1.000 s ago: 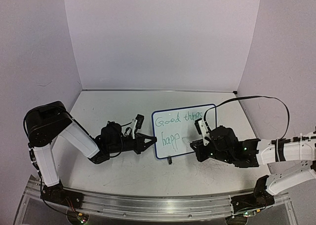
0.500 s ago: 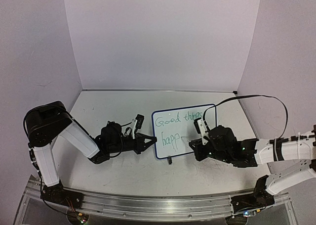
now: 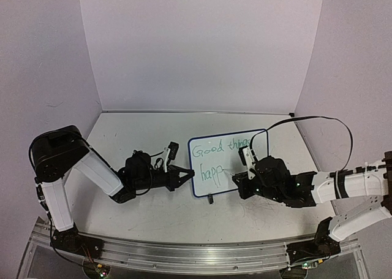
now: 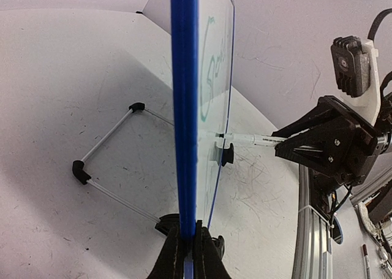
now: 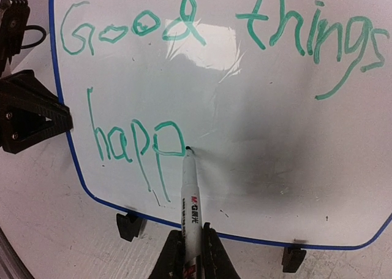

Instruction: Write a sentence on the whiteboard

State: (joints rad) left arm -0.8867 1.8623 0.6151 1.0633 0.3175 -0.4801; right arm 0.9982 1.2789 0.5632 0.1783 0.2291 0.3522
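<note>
Standing on the bench right of its middle, the whiteboard is propped on a wire stand and pinched at its left edge by the left gripper, whose jaws are closed on the blue frame. The sentence is written in green: "Good things" above, "happ" below. A marker is clamped in the right gripper, and its tip is pressed to the board just right of the last "p".
</note>
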